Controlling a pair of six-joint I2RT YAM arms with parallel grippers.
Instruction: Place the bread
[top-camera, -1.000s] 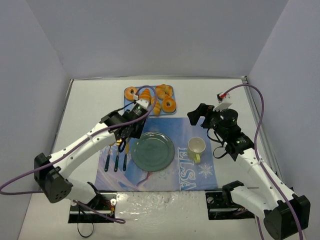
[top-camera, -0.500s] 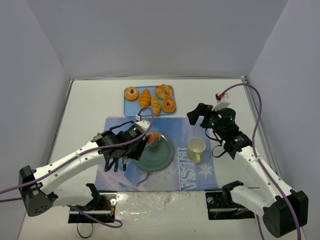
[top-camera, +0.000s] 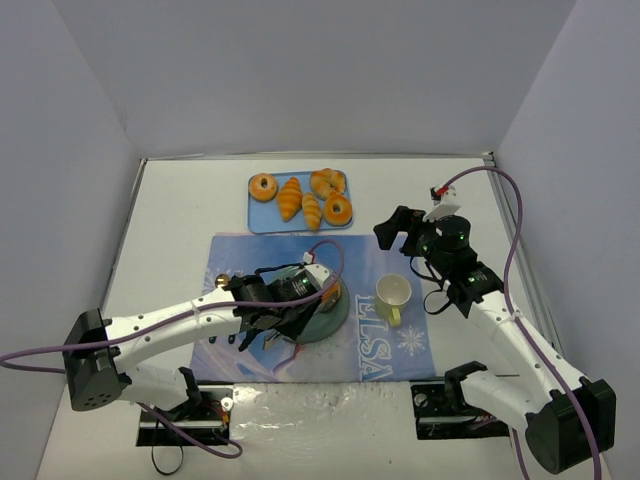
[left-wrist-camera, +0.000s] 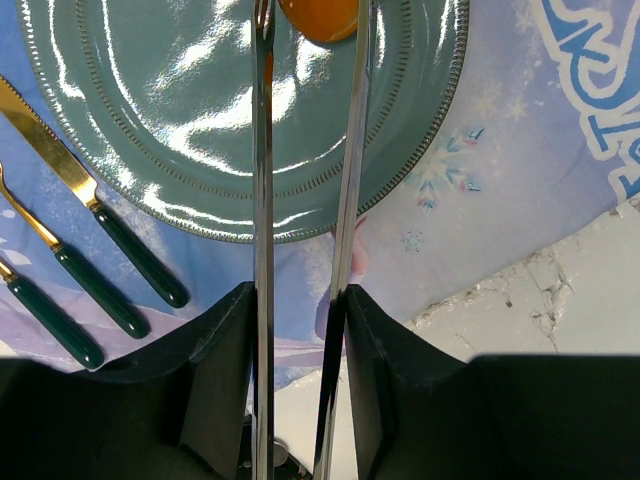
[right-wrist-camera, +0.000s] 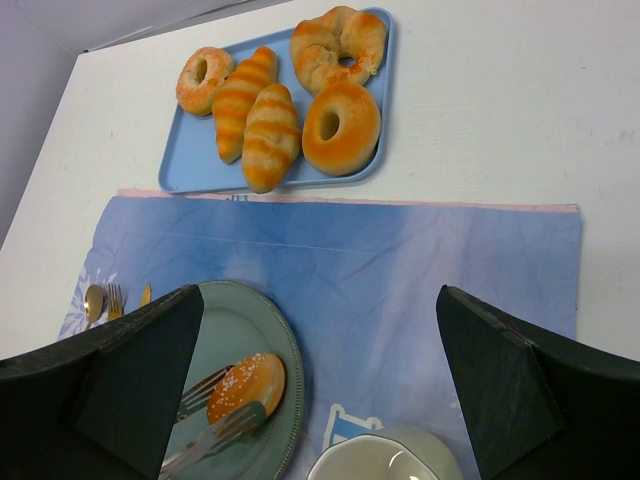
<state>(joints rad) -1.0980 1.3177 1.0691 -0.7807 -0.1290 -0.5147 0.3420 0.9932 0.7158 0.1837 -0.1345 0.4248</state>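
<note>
My left gripper (left-wrist-camera: 298, 292) is shut on metal tongs (left-wrist-camera: 262, 150). The tong tips hold a round orange sugared bun (right-wrist-camera: 247, 387) from both sides over the right part of the green plate (right-wrist-camera: 225, 320). The bun looks to rest on the plate. In the top view the left gripper (top-camera: 300, 298) sits over the plate (top-camera: 336, 300) and partly hides the bun. My right gripper (top-camera: 395, 228) is open and empty, up above the mat behind the cup.
A blue tray (top-camera: 262, 215) at the back holds several more breads (right-wrist-camera: 330, 127). A cream cup (top-camera: 392, 292) stands right of the plate on the blue mat (top-camera: 400, 345). Green-handled cutlery (left-wrist-camera: 100, 235) lies left of the plate.
My left arm carried the bun in the tongs from the tray back to the plate and lowered it there. The right arm barely moved.
</note>
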